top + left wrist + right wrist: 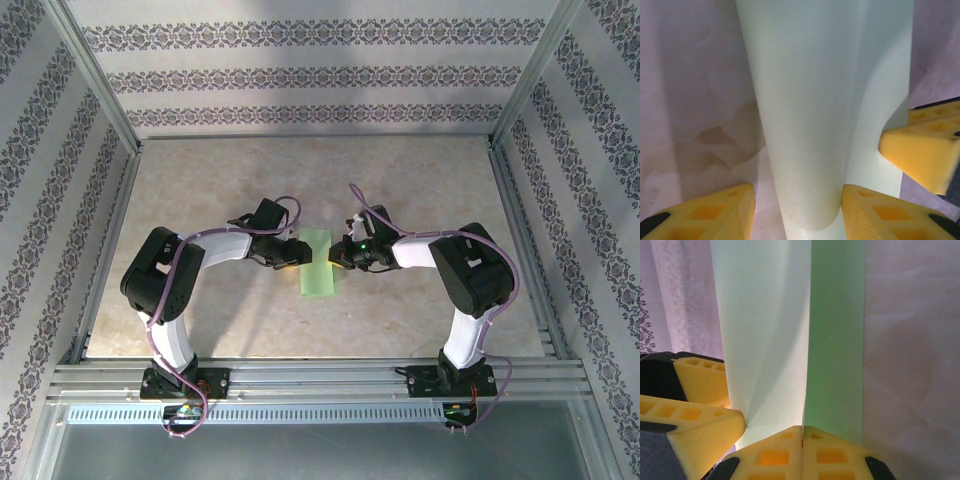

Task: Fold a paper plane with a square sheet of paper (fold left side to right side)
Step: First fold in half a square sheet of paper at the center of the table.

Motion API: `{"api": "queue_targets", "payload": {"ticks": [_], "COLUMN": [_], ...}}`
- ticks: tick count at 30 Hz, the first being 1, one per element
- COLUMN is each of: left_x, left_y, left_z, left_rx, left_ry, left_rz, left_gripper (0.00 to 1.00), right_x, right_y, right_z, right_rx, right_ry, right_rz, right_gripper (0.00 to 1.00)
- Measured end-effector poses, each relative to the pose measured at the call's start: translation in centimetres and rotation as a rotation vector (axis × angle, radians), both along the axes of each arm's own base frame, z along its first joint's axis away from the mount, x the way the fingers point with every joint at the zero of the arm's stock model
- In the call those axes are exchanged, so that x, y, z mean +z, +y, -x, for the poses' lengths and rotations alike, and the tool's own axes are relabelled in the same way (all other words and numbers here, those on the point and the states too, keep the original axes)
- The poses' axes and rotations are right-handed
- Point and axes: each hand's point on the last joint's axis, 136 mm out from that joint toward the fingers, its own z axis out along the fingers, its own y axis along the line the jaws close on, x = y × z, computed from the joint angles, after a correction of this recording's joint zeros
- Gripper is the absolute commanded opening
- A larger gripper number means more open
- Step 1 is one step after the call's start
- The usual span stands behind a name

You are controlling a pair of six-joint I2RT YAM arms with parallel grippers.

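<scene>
1. Square sheet of paper (317, 262): one, pale green, lying mid-table (420, 180) between the two grippers and doubled over into a narrow strip.
2. Layers: two counted in the right wrist view. The lower layer lies flat on the table and the upper layer bows up off it. The fold is rounded, not pressed flat.
3. Left gripper (287, 252): one, at the strip's left side. Its jaws stand part-way apart with the rounded fold running between its two fingers, and one finger is clear of the paper.
4. Right gripper (340, 256): one, at the strip's right side. Its two fingers are closed tip to tip against the paper's edge. Whether a layer is pinched cannot be told.
</scene>
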Motion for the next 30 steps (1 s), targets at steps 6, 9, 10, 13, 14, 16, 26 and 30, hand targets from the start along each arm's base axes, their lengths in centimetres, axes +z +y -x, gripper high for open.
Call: {"api": "queue_targets", "payload": {"ticks": [6,9,10,13,14,16,26,30], "left_x": [-0.3,-0.5,-0.6,-0.7,-0.7,-0.8,-1.1,-1.1], "left_y": [-0.2,-0.1,-0.1,-0.1,-0.1,-0.1,-0.1,-0.1], "left_z": [-0.2,-0.3,-0.3,-0.3,-0.3,-0.3,-0.4,-0.4], "left_rx": [0.011,0.023,0.026,0.031,0.032,0.036,0.060,0.066], "left_ry": [0.009,0.021,0.022,0.019,0.018,0.016,0.031,0.042], "left_rz": [-0.025,-0.042,-0.049,-0.075,-0.085,-0.100,-0.151,-0.154], "left_gripper": [0.45,0.44,0.44,0.43,0.43,0.44,0.44,0.45], "right_x": [-0.1,-0.4,-0.4,-0.4,-0.3,0.3,4.0,4.4], "right_y": [-0.1,-0.3,-0.4,-0.8,-1.0,-1.4,-5.3,-7.1], "right_z": [0.0,0.1,0.1,0.3,0.4,0.5,-0.4,-0.4], "right_rx": [0.002,-0.001,-0.002,-0.003,-0.004,-0.005,-0.080,-0.122], "right_ry": [-0.004,-0.001,-0.001,-0.002,-0.007,-0.020,-0.148,-0.164], "right_rz": [0.009,0.024,0.029,0.056,0.067,0.087,0.196,0.225], "right_gripper": [0.08,0.14,0.16,0.21,0.23,0.25,0.33,0.33]}}
